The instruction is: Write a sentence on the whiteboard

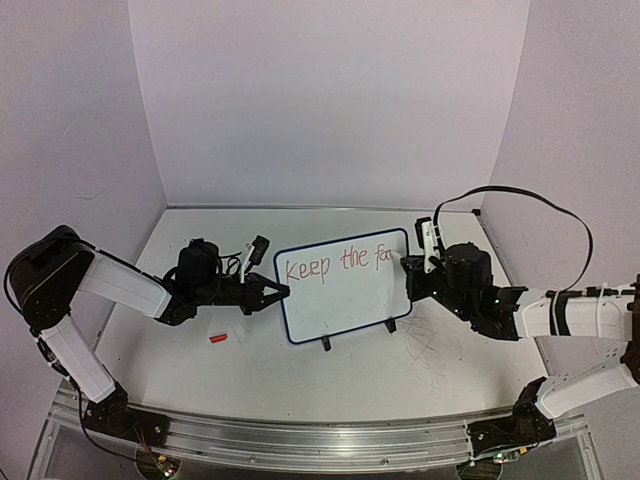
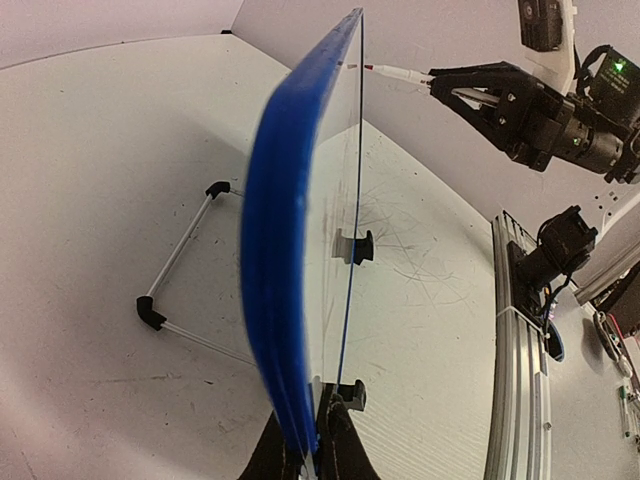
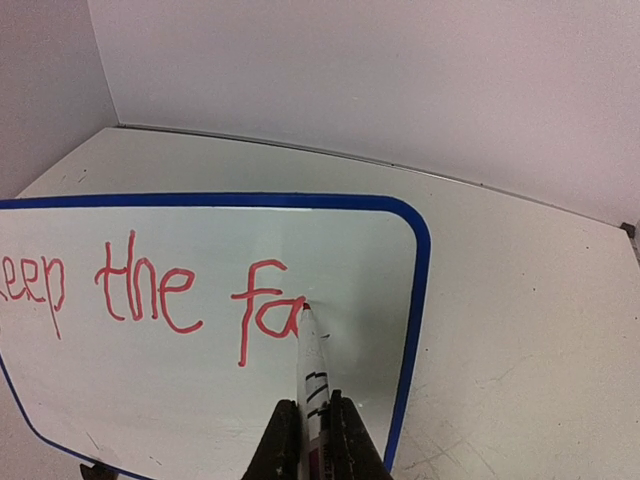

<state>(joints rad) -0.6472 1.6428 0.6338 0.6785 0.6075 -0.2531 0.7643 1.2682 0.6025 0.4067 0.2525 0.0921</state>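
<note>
The whiteboard (image 1: 345, 295) stands tilted on two black clip feet in the middle of the table. Red letters (image 1: 335, 265) on it read "Keep the fa". My left gripper (image 1: 275, 293) is shut on the board's left edge; the left wrist view shows the blue rim (image 2: 285, 270) edge-on between the jaws. My right gripper (image 1: 408, 270) is shut on a white marker (image 3: 313, 365). Its red tip touches the board right after the "a" (image 3: 270, 315). The marker also shows in the left wrist view (image 2: 395, 72).
A small red marker cap (image 1: 217, 339) lies on the table left of the board. A wire stand (image 2: 180, 270) lies behind the board in the left wrist view. The tabletop right of the board is scratched (image 1: 430, 345). A metal rail (image 1: 300, 435) runs along the near edge.
</note>
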